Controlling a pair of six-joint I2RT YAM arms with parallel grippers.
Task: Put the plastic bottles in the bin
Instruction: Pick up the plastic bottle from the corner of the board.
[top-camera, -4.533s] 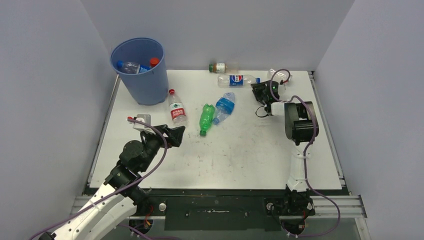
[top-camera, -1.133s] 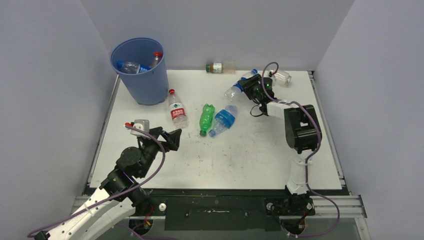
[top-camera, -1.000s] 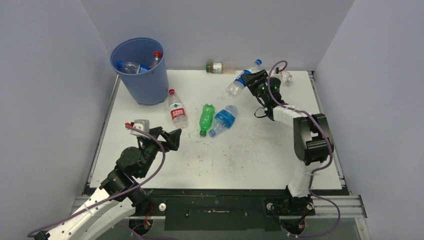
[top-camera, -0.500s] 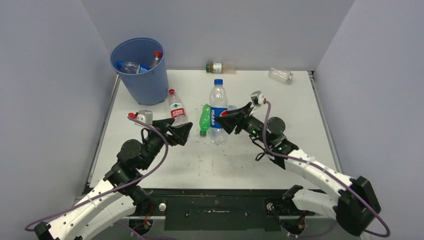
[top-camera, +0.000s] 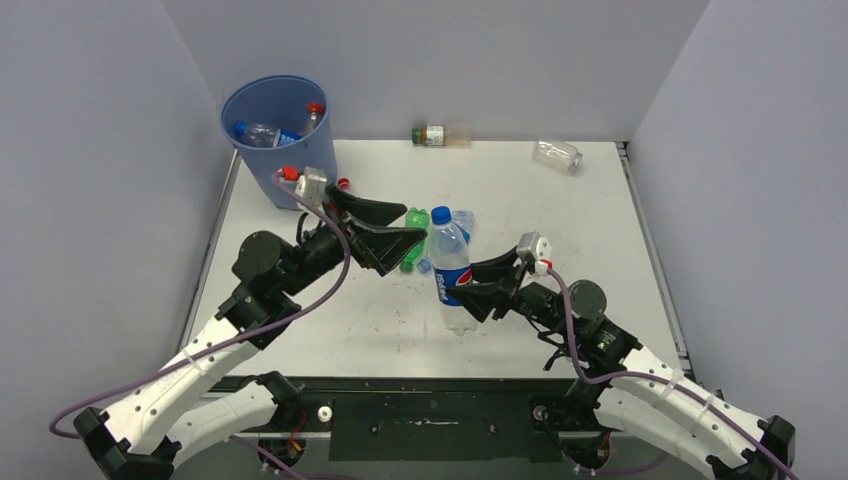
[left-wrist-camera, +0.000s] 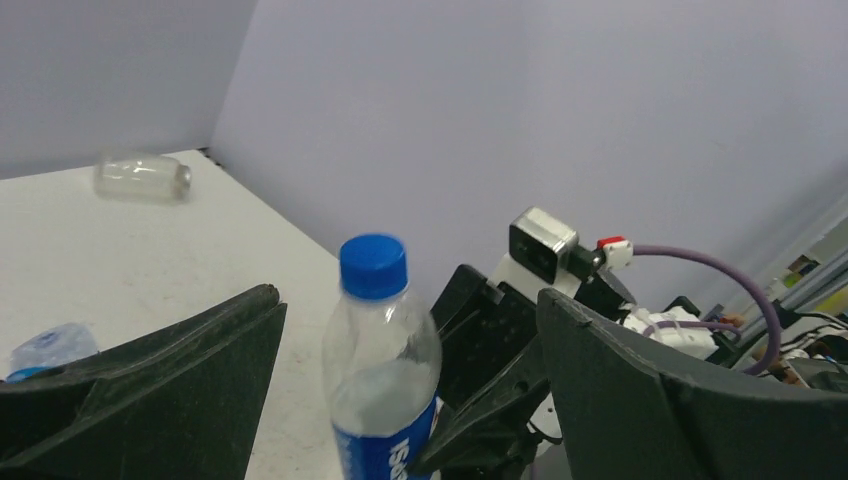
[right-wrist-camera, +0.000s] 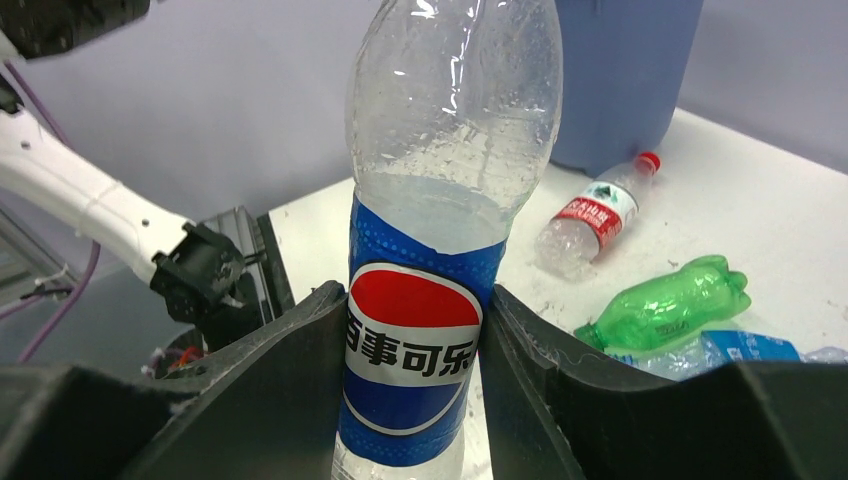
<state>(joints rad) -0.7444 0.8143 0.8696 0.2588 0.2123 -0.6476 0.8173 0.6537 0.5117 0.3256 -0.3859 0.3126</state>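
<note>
Pale lilac walls close in a white bench (top-camera: 560, 260), its matt top scuffed and faintly stained. At its far left corner stands the tall round blue plastic bin (top-camera: 290, 165), smooth-walled and tapering toward its base, with a clear blue-capped bottle (top-camera: 260, 133) and a red-capped bottle (top-camera: 314, 110) lying inside it. The right claw (top-camera: 462, 287), made of black wedge-shaped plastic fingers, is closed on the label band of a clear plastic Pepsi bottle (top-camera: 450, 265) near the middle of the bench. This bottle stands nearly upright. It has a round blue screw cap, a ribbed shoulder fogged with droplets and a glossy blue wrap with a red, white and blue roundel. Its base is clear of the bench. The left claw (top-camera: 412, 222) is spread wide and grips nothing. In the left wrist view the bottle's capped neck stands in the gap between its broad dark fingers (left-wrist-camera: 150, 390), apart from both. Behind the held bottle lie a green ridged plastic bottle (right-wrist-camera: 665, 305), a crumpled blue-tinted bottle (right-wrist-camera: 740, 350) touching it, and a clear bottle with a red label and red cap (right-wrist-camera: 590, 210) near the foot of the bin. A squat clear bottle (top-camera: 557, 153) lies on its side at the far right corner. An amber bottle with a green cap (top-camera: 437, 135) lies on its side along the back wall.
</note>
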